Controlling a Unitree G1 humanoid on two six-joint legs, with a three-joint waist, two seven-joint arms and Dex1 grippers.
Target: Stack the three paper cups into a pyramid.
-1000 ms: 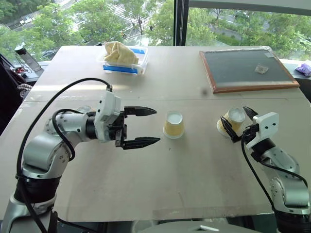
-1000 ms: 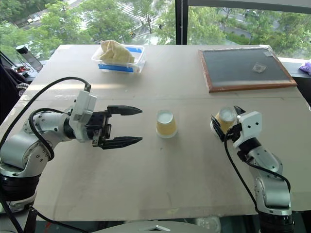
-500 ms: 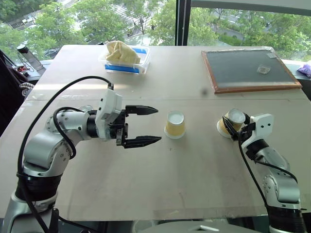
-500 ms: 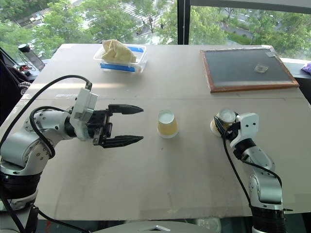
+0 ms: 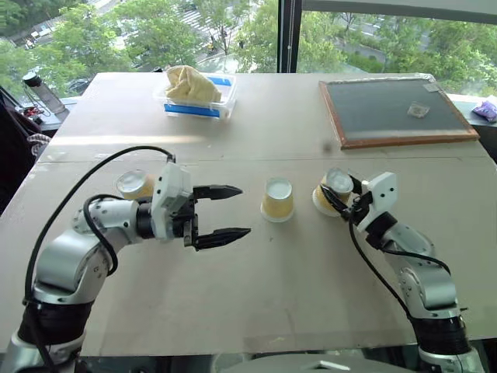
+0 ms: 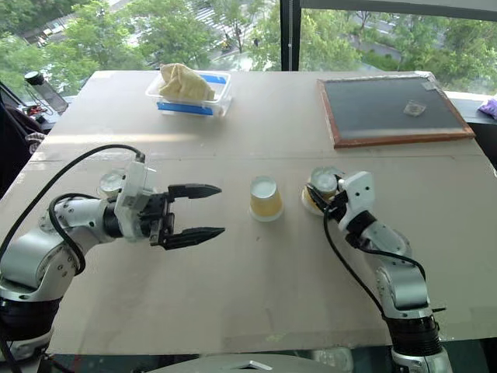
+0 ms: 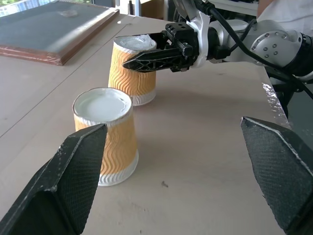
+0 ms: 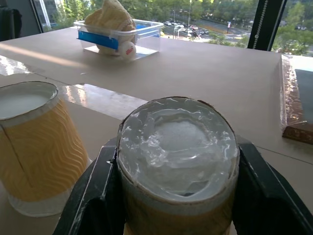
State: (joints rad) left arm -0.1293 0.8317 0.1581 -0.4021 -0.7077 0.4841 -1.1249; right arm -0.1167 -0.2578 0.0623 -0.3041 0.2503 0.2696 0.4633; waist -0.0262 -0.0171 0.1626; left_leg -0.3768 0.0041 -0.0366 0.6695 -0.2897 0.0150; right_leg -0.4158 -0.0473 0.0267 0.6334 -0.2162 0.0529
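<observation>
Three paper cups stand unstacked: right gripper (image 5: 339, 203) clamps one cup (image 5: 332, 189) beside the middle cup (image 5: 277, 199), left gripper (image 5: 221, 211) gapes empty.

We see a pale wooden table (image 5: 272, 311) taking up most of the frame. At upper left sits a clear plastic tub (image 5: 196, 98) with blue strips, holding a crumpled yellowish cloth (image 5: 189, 84). At upper right lies a wood-framed dark board (image 5: 396, 113) with a small pale scrap (image 5: 418, 110) on it. A purple object (image 5: 487, 109) shows at the far right edge. Beyond the windows we see green trees (image 5: 140, 31).
</observation>
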